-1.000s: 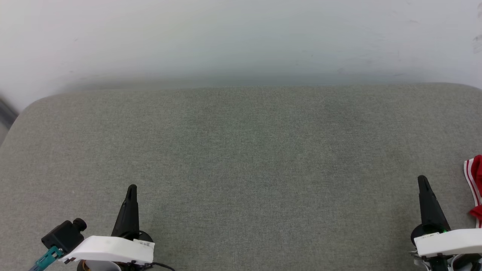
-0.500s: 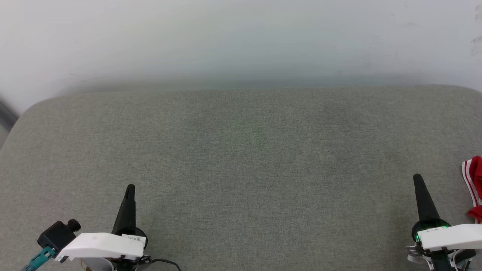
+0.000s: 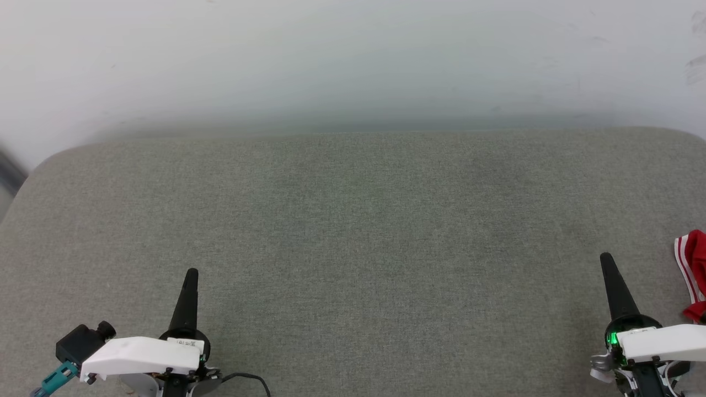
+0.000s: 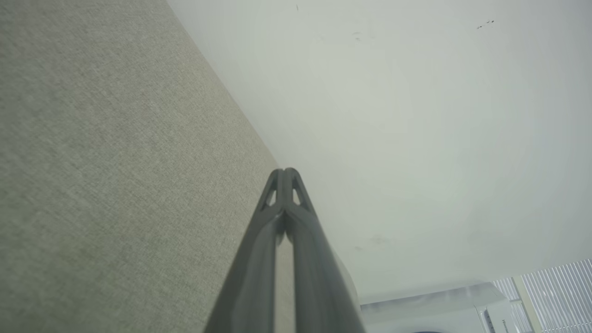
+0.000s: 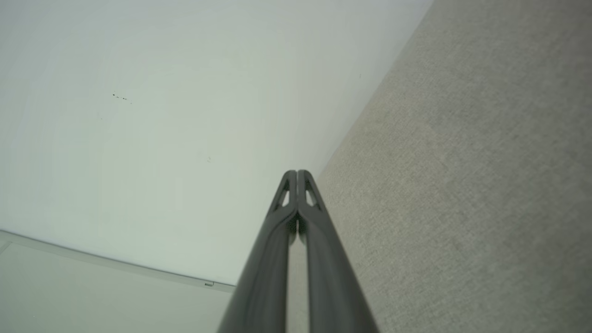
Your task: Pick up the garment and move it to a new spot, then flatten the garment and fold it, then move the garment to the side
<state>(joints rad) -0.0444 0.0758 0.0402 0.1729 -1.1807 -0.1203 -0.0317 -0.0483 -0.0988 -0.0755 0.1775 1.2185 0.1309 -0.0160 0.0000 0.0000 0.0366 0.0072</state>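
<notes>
The garment (image 3: 693, 275), red with a striped white trim, lies at the right edge of the grey surface (image 3: 353, 248), near the right claw (image 3: 606, 259) but not touching it. This claw and the left claw (image 3: 191, 274) are both closed tight and hold nothing.

Soft, even light; the wall (image 3: 353, 55) looks hazy, perhaps defocused.

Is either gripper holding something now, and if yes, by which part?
Nothing is held. The left gripper and the right gripper are shut and empty; the garment lies apart from both.
</notes>
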